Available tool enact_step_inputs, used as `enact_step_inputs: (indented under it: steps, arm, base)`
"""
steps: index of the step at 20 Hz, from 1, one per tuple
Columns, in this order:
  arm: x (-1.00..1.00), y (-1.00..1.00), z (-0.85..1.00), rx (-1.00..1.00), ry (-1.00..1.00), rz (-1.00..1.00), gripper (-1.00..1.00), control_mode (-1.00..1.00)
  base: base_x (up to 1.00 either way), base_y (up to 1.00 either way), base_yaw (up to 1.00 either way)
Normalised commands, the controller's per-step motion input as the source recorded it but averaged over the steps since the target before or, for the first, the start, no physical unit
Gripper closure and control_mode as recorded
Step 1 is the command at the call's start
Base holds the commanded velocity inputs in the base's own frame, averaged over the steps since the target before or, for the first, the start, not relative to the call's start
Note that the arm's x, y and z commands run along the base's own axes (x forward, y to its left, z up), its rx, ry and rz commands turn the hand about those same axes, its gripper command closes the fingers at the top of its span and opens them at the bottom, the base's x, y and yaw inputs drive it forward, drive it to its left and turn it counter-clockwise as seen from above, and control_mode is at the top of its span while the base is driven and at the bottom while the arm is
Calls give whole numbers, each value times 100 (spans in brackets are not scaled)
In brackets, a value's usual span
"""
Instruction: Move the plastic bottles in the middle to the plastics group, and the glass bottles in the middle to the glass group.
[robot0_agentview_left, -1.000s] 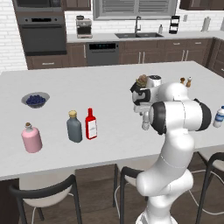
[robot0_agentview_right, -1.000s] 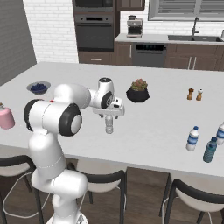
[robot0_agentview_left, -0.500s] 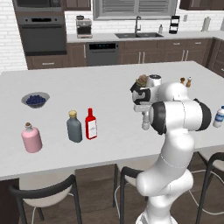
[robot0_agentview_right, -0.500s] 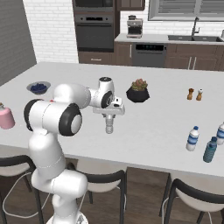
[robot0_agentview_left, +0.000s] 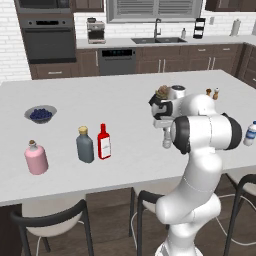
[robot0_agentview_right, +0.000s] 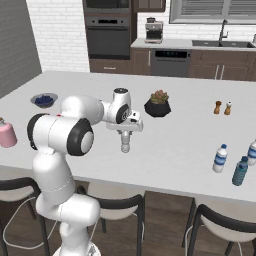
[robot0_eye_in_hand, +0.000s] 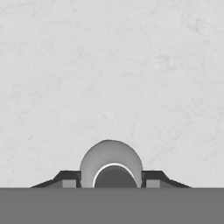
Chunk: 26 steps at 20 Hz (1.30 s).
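Gripper (robot0_agentview_right: 125, 145) closed on upright grey bottle (robot0_eye_in_hand: 111, 161) over counter (robot0_agentview_right: 175, 145), plant (robot0_agentview_right: 158, 103) at one o'clock.

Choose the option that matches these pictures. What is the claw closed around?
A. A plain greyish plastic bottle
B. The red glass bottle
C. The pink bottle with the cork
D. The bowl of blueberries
A: the claw grips the greyish plastic bottle upright at the counter's middle, while the red bottle, pink bottle and blueberry bowl stand apart to the arm's left.

Tool (robot0_agentview_right: 125, 148) now clamped on bottle (robot0_eye_in_hand: 111, 162)
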Motion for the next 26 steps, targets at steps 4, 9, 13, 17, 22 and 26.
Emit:
enact_step_inputs:
  steps: [4,9,13,17,22,26]
  arm:
    - [0,-28,13,0,0,-10,100,-100]
    - [0,-52,19,0,0,-19,100,-100]
    - [0,-65,21,0,0,-24,100,-100]
    - [0,-72,12,0,1,-25,100,-100]
    - [-3,-69,2,0,0,-23,100,-100]
    - [-7,-59,0,0,0,-21,100,-100]
  base:
    - [0,0,0]
    - [0,0,0]
    - [0,0,0]
    - [0,0,0]
    - [0,0,0]
    - [0,0,0]
